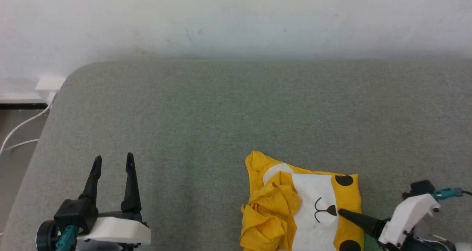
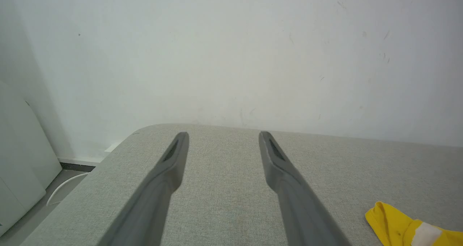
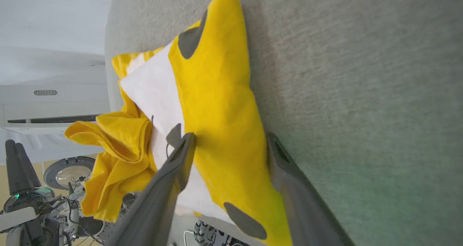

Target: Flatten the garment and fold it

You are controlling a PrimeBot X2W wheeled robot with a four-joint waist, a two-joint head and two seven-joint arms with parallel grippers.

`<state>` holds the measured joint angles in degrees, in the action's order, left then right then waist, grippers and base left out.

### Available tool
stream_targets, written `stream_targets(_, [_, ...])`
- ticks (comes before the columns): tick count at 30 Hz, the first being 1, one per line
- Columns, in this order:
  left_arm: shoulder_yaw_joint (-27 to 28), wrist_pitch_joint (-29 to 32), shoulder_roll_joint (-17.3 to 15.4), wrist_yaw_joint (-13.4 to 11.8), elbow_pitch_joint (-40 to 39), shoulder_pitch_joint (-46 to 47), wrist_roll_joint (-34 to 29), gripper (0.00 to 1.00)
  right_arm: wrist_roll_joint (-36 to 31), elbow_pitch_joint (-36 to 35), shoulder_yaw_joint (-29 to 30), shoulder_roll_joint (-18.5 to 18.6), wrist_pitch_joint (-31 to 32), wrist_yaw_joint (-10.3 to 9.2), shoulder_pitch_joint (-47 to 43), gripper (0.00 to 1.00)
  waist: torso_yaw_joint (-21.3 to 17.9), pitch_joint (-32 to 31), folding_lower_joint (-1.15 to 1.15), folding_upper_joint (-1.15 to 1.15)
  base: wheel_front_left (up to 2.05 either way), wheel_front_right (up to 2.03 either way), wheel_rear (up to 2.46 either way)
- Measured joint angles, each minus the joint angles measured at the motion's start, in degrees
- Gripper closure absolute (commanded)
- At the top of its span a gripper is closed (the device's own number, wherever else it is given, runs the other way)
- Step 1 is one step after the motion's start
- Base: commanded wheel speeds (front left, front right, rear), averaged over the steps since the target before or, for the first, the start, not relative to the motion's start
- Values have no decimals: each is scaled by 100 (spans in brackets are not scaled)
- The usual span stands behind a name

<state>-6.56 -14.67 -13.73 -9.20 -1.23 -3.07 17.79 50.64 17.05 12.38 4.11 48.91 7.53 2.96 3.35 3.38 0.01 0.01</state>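
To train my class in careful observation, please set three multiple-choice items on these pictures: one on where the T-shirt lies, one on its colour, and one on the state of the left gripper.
1. Where does the garment lie on the grey surface in the head view?
A) lower right, by the right gripper
B) far left corner
C) far edge, against the wall

2. What is its main colour?
A) blue
B) yellow
C) green

3. The left gripper is:
A) shut on the garment
B) open, apart from the garment
C) shut and empty

Answers:
1 A: the right gripper's fingers stand either side of its edge.
2 B: yellow cloth surrounds a white panel.
3 B: its fingers stand spread over bare surface.
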Motion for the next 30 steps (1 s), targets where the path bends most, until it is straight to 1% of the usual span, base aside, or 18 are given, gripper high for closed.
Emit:
stream_targets(2, [53, 0, 59, 73, 0, 0, -47, 0, 27, 149, -158, -22, -1, 1, 82, 0, 50, 29, 0, 0, 0, 0, 0])
stream_targets(3, [76, 0, 88, 112, 1, 0, -78, 0, 36, 219, -244, -29, -2, 1, 127, 6, 71, 41, 0, 0, 0, 0, 0])
stream_targets(4, [93, 0, 113, 138, 1, 0, -97, 0, 38, 290, -333, -29, 4, 1, 172, 60, 91, 51, 0, 0, 0, 0, 0])
stream_targets(5, [113, 0, 138, 168, 2, 0, -123, 0, 41, 348, -419, -30, 3, 1, 213, 97, 106, 60, 0, 0, 0, 0, 0])
stream_targets(6, [129, 0, 166, 201, 4, 0, -138, 0, 47, 390, -498, -33, -9, 1, 253, 100, 121, 68, 0, 0, 0, 0, 0])
stream_targets(9, [188, 0, 248, 279, 13, 0, -179, 0, 32, 460, -751, -22, -118, 1, 320, 100, 148, 75, 0, 0, 0, 0, 0])
stream_targets(11, [235, 0, 282, 347, 16, -1, -224, 0, -62, 406, -990, 49, -292, 1, 328, 100, 147, 55, 0, 0, 0, 0, 0])
stream_targets(14, [296, 0, 294, 421, 30, -2, -328, 0, -391, 211, -1421, 331, -703, 1, 364, 100, 117, -1, 0, 0, 0, 0, 0])
stream_targets(17, [346, 0, 333, 465, 37, -14, -390, 0, -1059, 68, -1829, 732, -1234, 1, 430, 100, 45, -67, -1, 0, 0, 0, 0])
stream_targets(19, [364, 0, 360, 506, 40, -23, -430, 0, -1448, 62, -1998, 935, -1463, 1, 451, 100, -33, -106, -1, 0, 0, 0, 0])
stream_targets(21, [389, -2, 396, 513, 38, -41, -448, 0, -1846, 112, -2100, 1088, -1582, 2, 480, 100, -139, -135, -1, 0, 0, 0, 0])
stream_targets(24, [407, -5, 454, 541, 30, -86, -490, 0, -2196, 235, -2102, 1243, -1563, 1, 566, 100, -348, -159, -1, 0, 0, 0, 0])
stream_targets(30, [397, -5, 547, 601, -97, -78, -593, 0, -2594, 499, -1975, 1593, -1413, 7, 1021, 100, -903, -79, -1, 0, 0, 0, 0])
